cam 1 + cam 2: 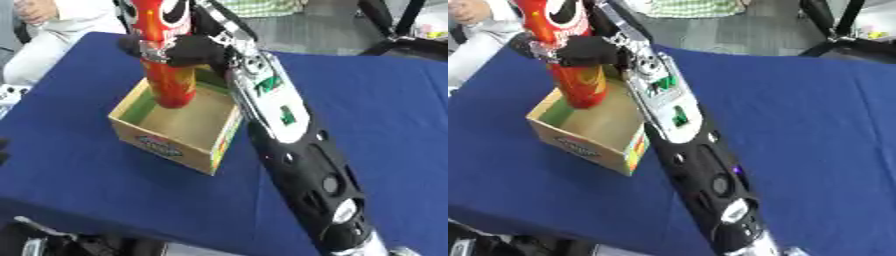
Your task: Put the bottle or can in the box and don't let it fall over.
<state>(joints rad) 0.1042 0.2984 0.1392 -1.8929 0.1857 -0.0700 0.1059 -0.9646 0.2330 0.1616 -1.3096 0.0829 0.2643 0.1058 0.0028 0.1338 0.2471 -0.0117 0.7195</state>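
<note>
The red can [166,60] is gripped by the curled right hand [188,50] above the open box [166,145] (base not yet inside, unseated). It should be lowered straight, kept upright, then released.

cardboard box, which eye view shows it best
Left eye view: the cardboard box sits nearer the middle, its floor and printed front visible under the red can in the right hand. Right eye view shows the same, shifted left.

The right arm reaches forward from the lower right — its hand [188,50] curled, fingers wrapped closed.
</note>
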